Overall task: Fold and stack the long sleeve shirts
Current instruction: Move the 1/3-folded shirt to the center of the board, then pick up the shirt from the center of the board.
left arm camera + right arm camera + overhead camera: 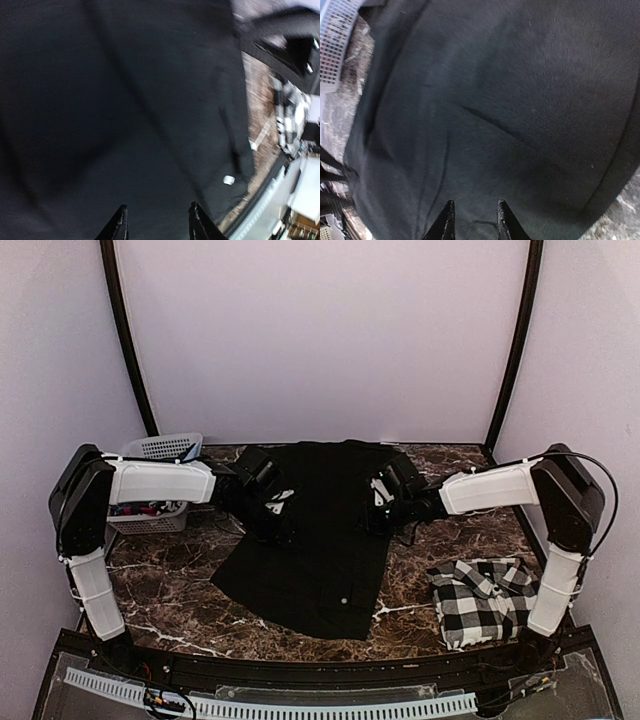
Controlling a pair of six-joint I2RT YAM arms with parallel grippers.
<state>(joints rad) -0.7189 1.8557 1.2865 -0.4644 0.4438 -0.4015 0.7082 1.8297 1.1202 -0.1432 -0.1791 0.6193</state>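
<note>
Black shirt [318, 540] is lying mid the surface [180, 592], long axis running far-to-near (hem skewing left). Left jaws are sitting at its left edge, right jaws at its right, both pairs standing apart. Checked shirt [482, 600] is lying folded, near right.

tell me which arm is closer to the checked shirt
Right. The right arm stands beside the checked shirt, its jaws over the black shirt. The left arm is across the black shirt, by the white basket.
</note>
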